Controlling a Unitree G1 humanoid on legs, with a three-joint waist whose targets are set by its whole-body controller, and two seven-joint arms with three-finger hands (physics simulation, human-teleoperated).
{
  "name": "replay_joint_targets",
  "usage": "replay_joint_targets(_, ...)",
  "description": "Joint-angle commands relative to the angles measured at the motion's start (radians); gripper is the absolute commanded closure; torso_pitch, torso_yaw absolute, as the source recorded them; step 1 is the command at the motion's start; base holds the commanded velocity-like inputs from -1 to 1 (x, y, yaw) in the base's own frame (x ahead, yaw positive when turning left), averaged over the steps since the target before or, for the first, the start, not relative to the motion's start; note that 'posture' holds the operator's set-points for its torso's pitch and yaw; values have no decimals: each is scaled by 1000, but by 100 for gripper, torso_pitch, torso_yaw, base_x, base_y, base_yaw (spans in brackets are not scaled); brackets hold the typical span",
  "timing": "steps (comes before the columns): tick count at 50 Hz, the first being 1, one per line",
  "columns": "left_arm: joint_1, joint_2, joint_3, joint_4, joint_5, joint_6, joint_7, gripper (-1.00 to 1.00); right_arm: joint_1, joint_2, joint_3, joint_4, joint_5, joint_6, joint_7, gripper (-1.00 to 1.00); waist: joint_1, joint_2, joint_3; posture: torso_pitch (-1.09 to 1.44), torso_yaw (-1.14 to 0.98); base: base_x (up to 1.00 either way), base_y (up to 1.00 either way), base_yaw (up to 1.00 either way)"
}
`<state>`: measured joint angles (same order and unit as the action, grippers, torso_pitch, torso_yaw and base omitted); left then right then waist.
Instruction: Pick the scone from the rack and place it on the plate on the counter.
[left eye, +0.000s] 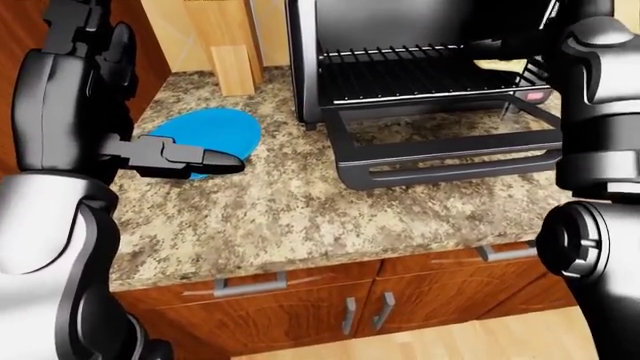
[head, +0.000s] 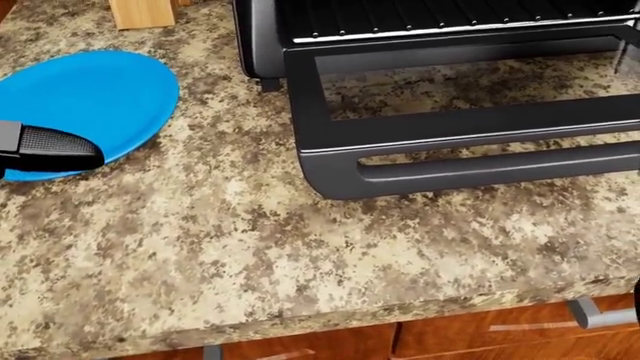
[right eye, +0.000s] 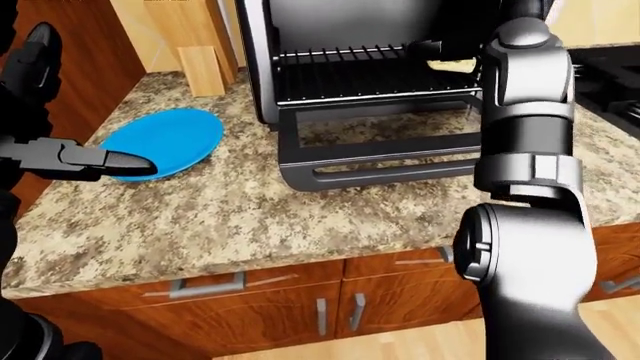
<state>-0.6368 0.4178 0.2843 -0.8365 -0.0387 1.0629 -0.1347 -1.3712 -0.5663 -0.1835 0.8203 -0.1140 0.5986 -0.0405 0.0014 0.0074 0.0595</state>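
The pale scone (right eye: 455, 65) lies on the wire rack (right eye: 350, 56) inside the open toaster oven, at the rack's right end. My right hand (right eye: 430, 51) reaches into the oven just above the scone; its fingers are dark against the interior, so their grip is unclear. The blue plate (head: 80, 94) sits on the granite counter (head: 250, 247), left of the oven. My left hand (left eye: 225, 160) hovers over the plate's near edge with straight fingers (head: 50, 148) pointing right, open and holding nothing.
The oven's glass door (head: 460, 127) lies folded down flat on the counter. A wooden block (head: 140, 13) stands beyond the plate by the wall. Cabinet drawers with metal handles (left eye: 250, 283) are below the counter edge. My right arm (right eye: 525, 150) crosses the right side of the view.
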Motion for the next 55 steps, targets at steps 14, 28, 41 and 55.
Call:
replay_joint_targets(14, -1, -2, 9, -6, 8, -53, 12, -100, -86, 9, 36, 42, -58, -52, 40, -100, 1, -3, -29, 0, 0, 0, 0, 0)
replay_joint_targets(28, 41, -23, 4, -2, 13, -92, 14, -100, -163, 34, 45, 162, -123, -39, 53, -100, 1, 0, -29, 0, 0, 0, 0, 0)
replay_joint_targets(41, 32, -22, 4, -1, 13, -85, 12, -100, -162, 39, 40, 158, -116, 10, 62, -100, 2, -1, -30, 0, 0, 0, 0, 0)
replay_joint_targets(55, 28, -20, 3, 6, 15, -88, 12, -100, -156, 41, 43, 152, -109, 63, 72, -100, 1, 0, -31, 0, 0, 0, 0, 0)
